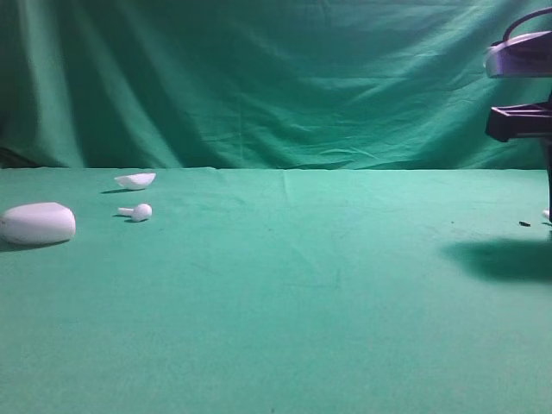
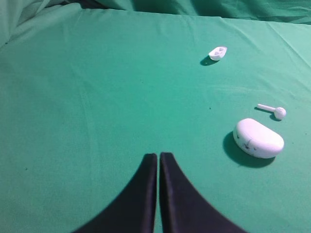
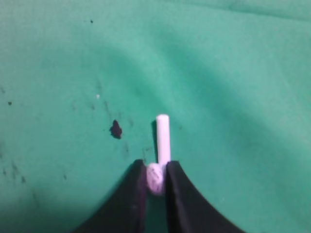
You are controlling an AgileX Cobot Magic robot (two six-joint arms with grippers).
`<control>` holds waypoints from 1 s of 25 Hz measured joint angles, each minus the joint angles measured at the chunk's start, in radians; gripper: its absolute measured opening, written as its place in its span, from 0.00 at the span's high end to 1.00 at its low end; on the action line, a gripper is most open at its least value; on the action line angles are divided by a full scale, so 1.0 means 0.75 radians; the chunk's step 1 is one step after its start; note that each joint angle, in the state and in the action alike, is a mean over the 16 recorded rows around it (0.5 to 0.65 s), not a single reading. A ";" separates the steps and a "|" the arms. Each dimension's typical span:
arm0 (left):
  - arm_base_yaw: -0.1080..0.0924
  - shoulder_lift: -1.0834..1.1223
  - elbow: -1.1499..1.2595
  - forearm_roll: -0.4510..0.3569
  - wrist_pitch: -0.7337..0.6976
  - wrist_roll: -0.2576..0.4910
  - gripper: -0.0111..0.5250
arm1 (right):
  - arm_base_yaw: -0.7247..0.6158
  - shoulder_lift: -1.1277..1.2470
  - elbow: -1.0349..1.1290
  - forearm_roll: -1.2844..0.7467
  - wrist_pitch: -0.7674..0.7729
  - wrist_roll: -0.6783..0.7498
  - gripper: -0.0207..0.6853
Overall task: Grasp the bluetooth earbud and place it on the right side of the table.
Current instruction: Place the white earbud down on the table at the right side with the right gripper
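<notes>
My right gripper point(image 3: 156, 167) is shut on the bluetooth earbud point(image 3: 163, 136). Its white head is pinched between the jaws and its stem points forward, low over the green table point(image 3: 233, 97). In the high view only a white bit of the earbud point(image 1: 547, 213) shows at the far right edge, below the right arm point(image 1: 520, 86). My left gripper point(image 2: 159, 158) is shut and empty above the cloth point(image 2: 97, 97). It does not show in the high view.
At the table's left lie a white pebble-shaped case point(image 1: 37, 223) point(image 2: 258, 138), a twin earbud with a ball head point(image 1: 138, 211) point(image 2: 276, 111) and a small white shell-shaped piece point(image 1: 135, 180) point(image 2: 217, 53). A dark speck point(image 3: 115, 128) point(image 1: 524, 223) lies by the right gripper.
</notes>
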 joint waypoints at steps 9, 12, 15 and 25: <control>0.000 0.000 0.000 0.000 0.000 0.000 0.98 | -0.005 0.018 -0.026 -0.040 0.026 0.000 0.60; 0.000 0.000 0.000 0.000 0.000 0.000 0.98 | -0.007 0.011 -0.057 -0.028 0.083 -0.008 0.52; 0.000 0.000 0.000 0.000 0.000 0.000 0.98 | -0.008 -0.019 -0.097 0.004 0.159 -0.030 0.48; 0.000 0.000 0.000 0.000 0.000 0.000 0.98 | -0.009 -0.354 -0.218 0.133 0.490 -0.111 0.52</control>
